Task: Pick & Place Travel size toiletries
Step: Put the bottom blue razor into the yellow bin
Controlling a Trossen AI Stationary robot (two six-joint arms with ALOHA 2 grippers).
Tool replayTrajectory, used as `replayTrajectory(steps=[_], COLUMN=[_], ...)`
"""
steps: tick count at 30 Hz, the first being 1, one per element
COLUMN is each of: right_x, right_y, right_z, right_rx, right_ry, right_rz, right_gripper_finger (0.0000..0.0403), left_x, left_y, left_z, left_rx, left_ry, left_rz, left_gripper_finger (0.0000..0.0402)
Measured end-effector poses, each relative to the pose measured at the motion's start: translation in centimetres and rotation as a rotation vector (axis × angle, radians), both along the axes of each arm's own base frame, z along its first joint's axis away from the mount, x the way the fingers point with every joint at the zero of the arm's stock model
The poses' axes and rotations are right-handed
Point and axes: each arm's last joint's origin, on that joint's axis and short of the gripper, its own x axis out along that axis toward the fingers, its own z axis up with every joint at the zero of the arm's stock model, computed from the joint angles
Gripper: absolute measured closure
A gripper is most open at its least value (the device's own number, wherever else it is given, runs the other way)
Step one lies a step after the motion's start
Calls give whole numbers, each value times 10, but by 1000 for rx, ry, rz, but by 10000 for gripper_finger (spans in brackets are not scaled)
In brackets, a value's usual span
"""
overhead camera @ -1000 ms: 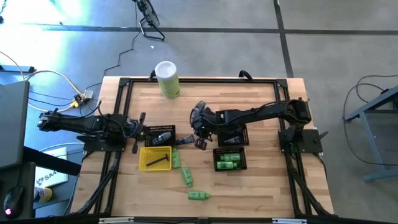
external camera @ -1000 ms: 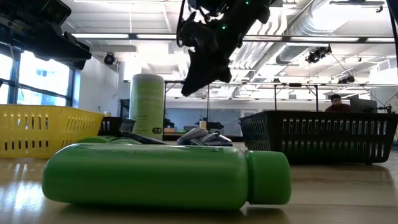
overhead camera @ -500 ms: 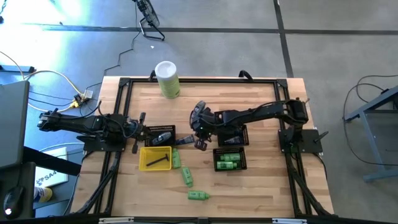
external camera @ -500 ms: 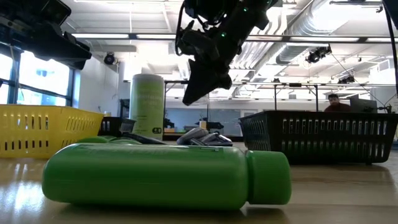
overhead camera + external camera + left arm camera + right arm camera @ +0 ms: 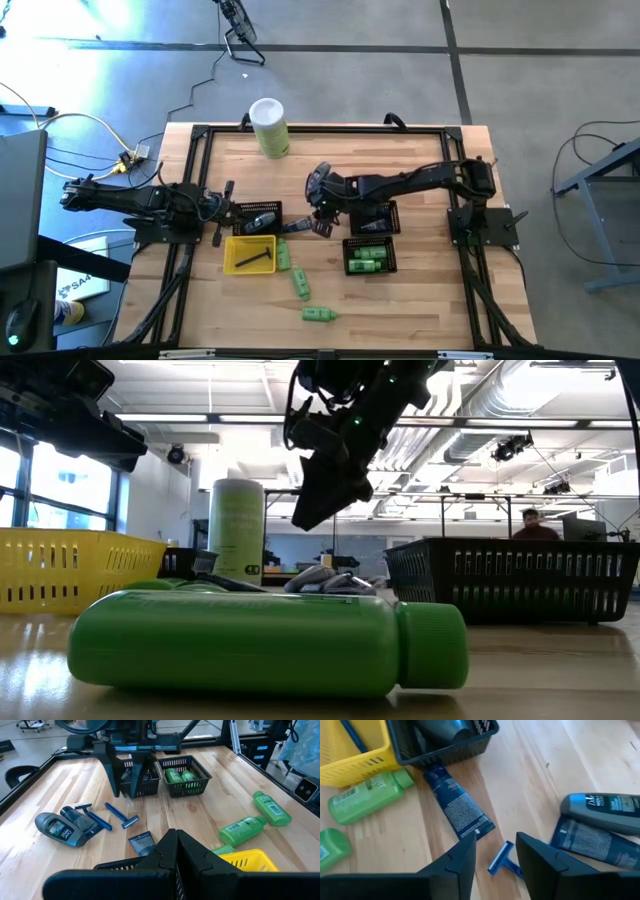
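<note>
Since a moment ago my right claw (image 5: 492, 851) has parted its fingers; they were pinched together and now stand partly apart, holding nothing, hovering above the wooden table (image 5: 420, 290). Just under it lies a blue disposable razor (image 5: 501, 859), with a dark blue flat tube (image 5: 457, 802) beside it and 2 grey-blue tubes (image 5: 600, 822) on the other side. A small bright green bottle (image 5: 367, 793) rests against the yellow plastic tray (image 5: 350, 765). Farther off, a black mesh basket (image 5: 369, 258) carries more green bottles. My left claw (image 5: 176, 851) is closed and empty, over its own black basket.
</note>
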Motion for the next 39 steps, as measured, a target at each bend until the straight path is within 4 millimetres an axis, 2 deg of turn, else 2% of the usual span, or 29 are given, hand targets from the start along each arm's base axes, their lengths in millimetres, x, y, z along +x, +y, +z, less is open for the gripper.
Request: replayTrajectory(steps=[7,15,28,31,39], right_x=[-10,-18,-15,-10,-6], right_y=[-3,-6,-6,-6,-8], right_z=[-6,-10,-10,-15,-43], right_rx=[-53,-71,-107,-108,-177], right_ry=[130,229,204,185,288], right_rz=[85,123,147,149,205], right_gripper_finger=[292,296,296,296,296], left_x=[0,0,0,0,0], left_y=[0,0,0,0,0], left_z=[0,0,0,0,0], left_rx=[0,0,0,0,-1], left_ry=[0,0,0,0,2], left_rz=[0,0,0,0,0], left_gripper_finger=[402,402,402,402,402])
